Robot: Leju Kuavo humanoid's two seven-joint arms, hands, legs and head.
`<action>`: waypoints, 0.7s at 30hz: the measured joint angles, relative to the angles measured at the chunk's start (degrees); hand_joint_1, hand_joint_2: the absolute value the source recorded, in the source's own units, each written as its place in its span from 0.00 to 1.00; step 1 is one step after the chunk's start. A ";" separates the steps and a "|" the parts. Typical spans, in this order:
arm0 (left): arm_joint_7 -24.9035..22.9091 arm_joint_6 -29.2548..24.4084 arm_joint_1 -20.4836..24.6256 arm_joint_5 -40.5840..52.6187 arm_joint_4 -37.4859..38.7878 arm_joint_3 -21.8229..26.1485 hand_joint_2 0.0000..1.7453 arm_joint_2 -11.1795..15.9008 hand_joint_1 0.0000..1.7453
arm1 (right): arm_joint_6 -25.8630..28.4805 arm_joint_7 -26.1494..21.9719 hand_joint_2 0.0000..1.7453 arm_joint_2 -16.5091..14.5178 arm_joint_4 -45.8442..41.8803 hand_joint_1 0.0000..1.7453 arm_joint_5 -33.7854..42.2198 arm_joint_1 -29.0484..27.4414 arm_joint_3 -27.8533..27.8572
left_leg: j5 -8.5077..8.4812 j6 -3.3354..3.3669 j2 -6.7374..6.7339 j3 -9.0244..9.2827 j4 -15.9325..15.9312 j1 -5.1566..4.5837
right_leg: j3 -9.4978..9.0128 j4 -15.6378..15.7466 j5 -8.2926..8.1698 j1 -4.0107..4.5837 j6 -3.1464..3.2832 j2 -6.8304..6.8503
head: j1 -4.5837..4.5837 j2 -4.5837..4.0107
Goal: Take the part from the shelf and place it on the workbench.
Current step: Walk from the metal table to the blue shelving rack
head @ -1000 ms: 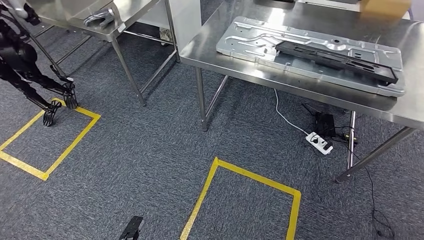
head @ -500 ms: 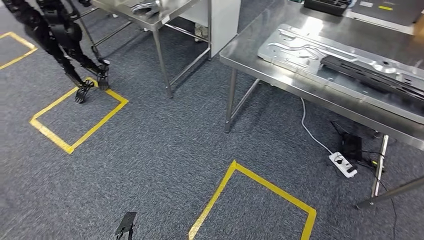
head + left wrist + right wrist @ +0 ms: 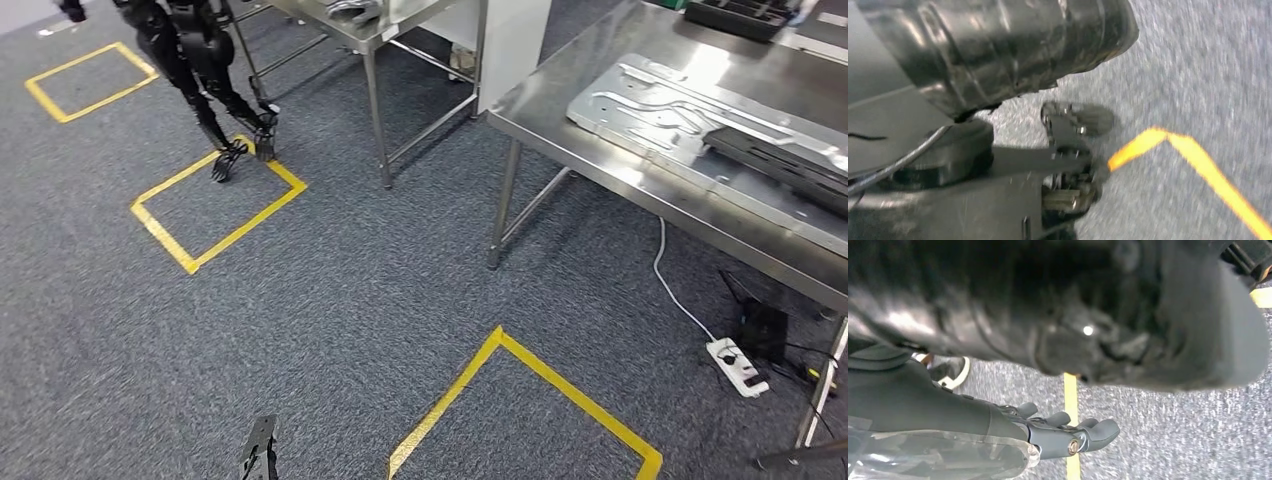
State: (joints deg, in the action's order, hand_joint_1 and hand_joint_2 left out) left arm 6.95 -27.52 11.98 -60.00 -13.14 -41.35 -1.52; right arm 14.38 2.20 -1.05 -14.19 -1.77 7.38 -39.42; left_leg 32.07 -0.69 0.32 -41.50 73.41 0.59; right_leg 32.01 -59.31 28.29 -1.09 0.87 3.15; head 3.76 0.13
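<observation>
Head view: a steel bench [image 3: 600,150] stands at the far right on grey carpet [image 3: 350,300]. A large stamped metal panel [image 3: 680,105] lies flat on its top, and a long black part [image 3: 790,160] lies on the panel's right portion, running off the right edge of the view. A black tray [image 3: 745,12] sits at the far end of the same bench. A second steel bench [image 3: 375,25] stands further off at centre, with a white cabinet [image 3: 515,45] between the two.

Yellow tape squares [image 3: 215,215] mark the carpet at far left; another taped outline [image 3: 540,385] lies near centre. A second, black humanoid robot [image 3: 195,50] stands at far left with its feet on the tape. A white power strip [image 3: 738,365] and cable lie under the right bench.

Left robot hand [image 3: 1070,155]: blurred; finger state cannot be told. Its dark tip appears at the near edge of the head view.

Right robot hand [image 3: 1068,432]: hangs over the carpet, fingers lightly curled side by side and apart from the thumb, holding nothing.
</observation>
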 joint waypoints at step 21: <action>2.70 -0.04 0.54 2.80 -0.02 2.36 0.00 -0.61 0.00 | 3.20 -2.52 0.00 -0.83 -0.58 0.00 2.18 0.63 -2.40 | -5.72 2.21 6.84 7.46 -14.95 -0.43 | 0.93 -0.53 -0.39 -0.17 -1.65 -7.65 | -0.74 0.00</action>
State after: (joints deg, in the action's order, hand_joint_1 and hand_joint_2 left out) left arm 9.65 -27.57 12.52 -57.20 -13.15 -38.99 -2.13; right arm 17.58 -0.32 -1.88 -14.78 0.41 8.01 -41.83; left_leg 26.35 1.53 7.16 -34.04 58.46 0.17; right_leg 32.94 -59.84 27.90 -1.26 -0.78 -4.50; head 3.03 0.13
